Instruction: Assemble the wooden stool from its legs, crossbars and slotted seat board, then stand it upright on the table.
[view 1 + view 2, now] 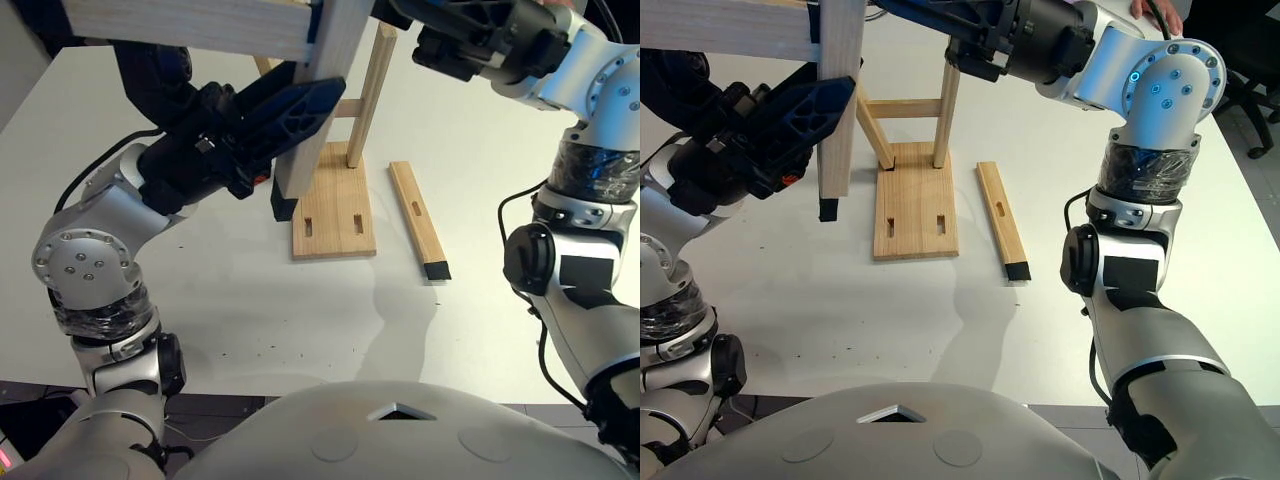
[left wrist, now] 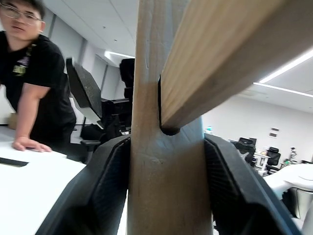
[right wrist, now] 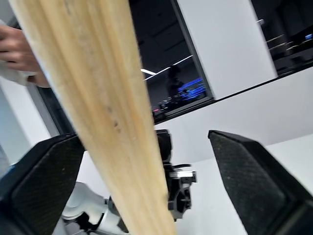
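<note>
I count one slotted seat board [image 1: 915, 215] with two open slots [image 1: 893, 226], and four legs: an upright leg [image 1: 945, 110] and a leaning leg [image 1: 875, 130] on the board, a loose leg [image 1: 1002, 220], and a raised leg [image 1: 835, 160]. Crossbars, two: a low crossbar [image 1: 905, 108] and a raised crossbar [image 1: 730, 30].

A white table [image 1: 200, 330] carries the seat board [image 1: 333, 215] and a loose leg [image 1: 420, 222].
</note>
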Controlling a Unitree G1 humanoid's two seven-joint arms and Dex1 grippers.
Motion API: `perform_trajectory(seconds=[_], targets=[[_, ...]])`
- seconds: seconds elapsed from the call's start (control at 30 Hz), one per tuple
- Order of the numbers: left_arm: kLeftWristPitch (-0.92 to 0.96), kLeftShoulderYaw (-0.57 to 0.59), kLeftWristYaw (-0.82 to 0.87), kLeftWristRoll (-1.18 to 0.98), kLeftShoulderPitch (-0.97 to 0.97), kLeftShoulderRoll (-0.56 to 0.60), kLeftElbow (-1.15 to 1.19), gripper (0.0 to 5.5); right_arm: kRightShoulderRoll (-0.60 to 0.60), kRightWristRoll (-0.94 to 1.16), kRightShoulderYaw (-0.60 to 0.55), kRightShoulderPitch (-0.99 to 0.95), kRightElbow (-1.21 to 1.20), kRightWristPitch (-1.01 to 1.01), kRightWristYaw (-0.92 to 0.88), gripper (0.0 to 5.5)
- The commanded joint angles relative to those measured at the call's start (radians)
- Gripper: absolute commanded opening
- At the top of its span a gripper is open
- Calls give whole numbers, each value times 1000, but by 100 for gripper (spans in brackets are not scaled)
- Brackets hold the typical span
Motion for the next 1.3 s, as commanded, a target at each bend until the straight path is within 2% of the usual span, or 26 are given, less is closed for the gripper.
perform_trajectory(seconds=[0.03,0.4,0.97,1.3], targets=[[-31,-23,32,-37,-9,-13,-20,215,28,95,-14,3,-64,15,-36,450],[-72,-56,73,-87,28,-20,-48,215,52,166,14,38,-118,-21,-122,450],[-101,-97,102,-108,33,-15,-68,215,73,209,56,70,-159,-61,-187,219],[-104,-97,119,-98,33,7,-49,215,60,265,47,71,-149,-62,-226,217]])
